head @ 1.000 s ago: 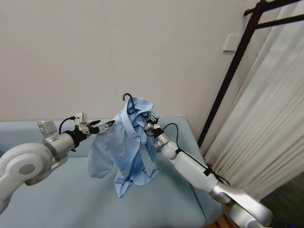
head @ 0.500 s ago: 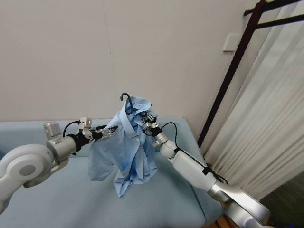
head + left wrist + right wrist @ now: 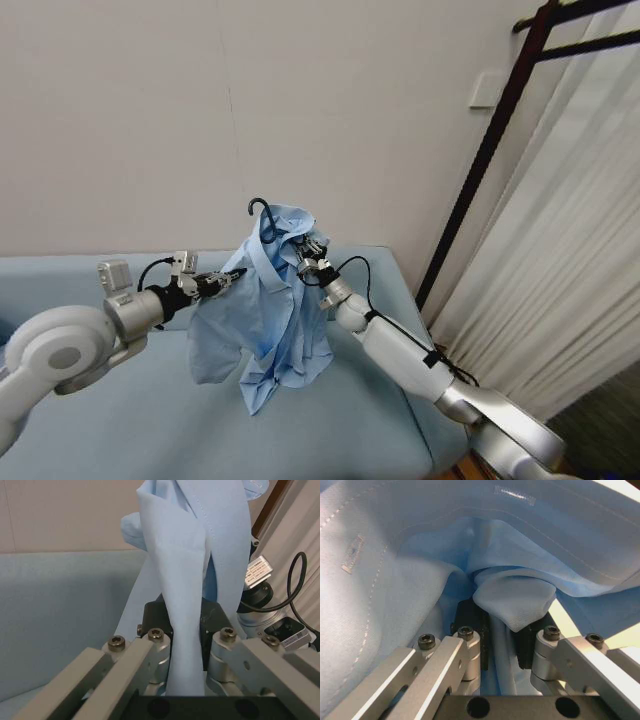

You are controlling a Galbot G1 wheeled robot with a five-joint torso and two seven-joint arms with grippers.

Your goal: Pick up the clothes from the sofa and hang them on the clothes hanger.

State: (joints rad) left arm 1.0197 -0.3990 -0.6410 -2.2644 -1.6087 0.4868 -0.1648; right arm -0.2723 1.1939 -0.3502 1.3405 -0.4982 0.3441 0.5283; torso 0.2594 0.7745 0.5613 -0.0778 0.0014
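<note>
The crumpled light blue shirt (image 3: 270, 310) hangs above the sofa (image 3: 120, 420), a black hanger hook (image 3: 258, 206) poking from its top. The left pincer (image 3: 232, 277) clamps a front fold, the right pincer (image 3: 312, 255) cloth near the collar.

The light blue shirt (image 3: 272, 310) hung all bunched up, with a black hanger hook (image 3: 260, 206) sticking out on top, over the pale blue sofa (image 3: 100, 420).

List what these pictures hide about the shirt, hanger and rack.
- Hanger: head view, the shirt covers most of it below its hook.
- Rack: head view, top cut off by the upper edge, foot behind the sofa.
- Right gripper: right wrist view, shirt folds partly cover its fingers.
</note>
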